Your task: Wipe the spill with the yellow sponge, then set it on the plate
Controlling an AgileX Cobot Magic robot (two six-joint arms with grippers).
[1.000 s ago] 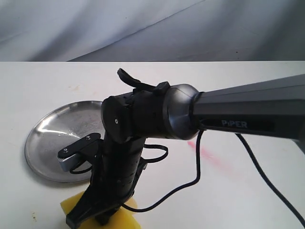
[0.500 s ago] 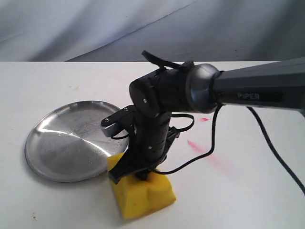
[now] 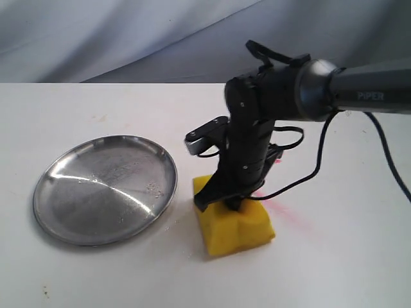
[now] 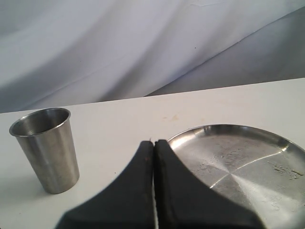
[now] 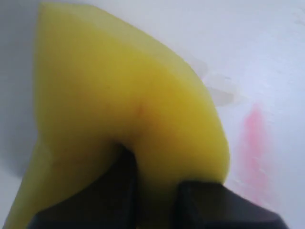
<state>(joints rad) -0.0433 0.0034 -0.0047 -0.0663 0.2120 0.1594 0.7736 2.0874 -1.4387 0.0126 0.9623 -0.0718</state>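
Note:
The yellow sponge (image 3: 234,224) rests on the white table just right of the plate (image 3: 103,189), a shiny round silver dish. My right gripper (image 3: 221,203) presses down into the sponge's top and is shut on it; up close, the foam (image 5: 124,109) bulges between the two dark fingers (image 5: 114,191). A pink-red streak (image 3: 279,206) lies beside the sponge. This streak is the spill. My left gripper (image 4: 153,143) is shut and empty, hovering near the plate's rim (image 4: 200,131).
A silver metal cup (image 4: 45,148) stands upright on the table beside the left gripper. The right arm's black cable (image 3: 308,173) loops over the table behind the sponge. A grey cloth backdrop runs behind the table's far edge.
My right gripper has dragged the sponge across the table to the right and away from the front edge, from in front of the plate to beside the pink streak.

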